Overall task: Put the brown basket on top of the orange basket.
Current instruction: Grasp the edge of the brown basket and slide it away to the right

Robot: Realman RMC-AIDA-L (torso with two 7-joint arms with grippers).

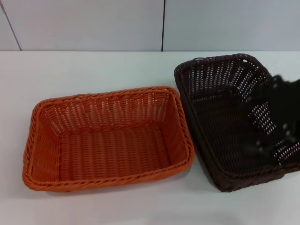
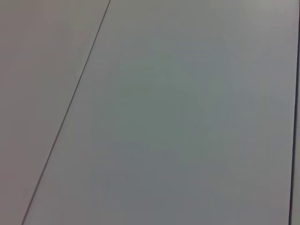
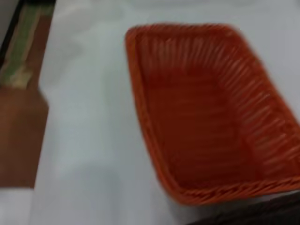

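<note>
Two baskets are counted on the white surface [image 1: 93,206], one of each colour. The orange basket [image 1: 108,137] is placed nearest, on the robot's left side, flat on the surface with its opening upward and nothing inside it. The brown basket [image 1: 229,119] is located just beside it on the right and extends slightly farther back; the two braided rims are close at the adjacent corners, and contact there cannot be confirmed. The brown basket is seen flat on the surface.

One hand is visible. The right hand [image 1: 280,123] is found at the right wall of the brown basket, as a dark shape overlapping the weave. It cannot be told whether its fingers are open or closed on the wall.

In the right wrist view, the orange basket [image 3: 206,117] is shown from its short end, with a dark strip of brown weave at the frame's edge.

The left hand is not shown; only a plain pale panel [image 2: 178,117] is recorded by its wrist camera.

Beyond the surface, a pale wall [image 1: 93,23] is seen.
</note>
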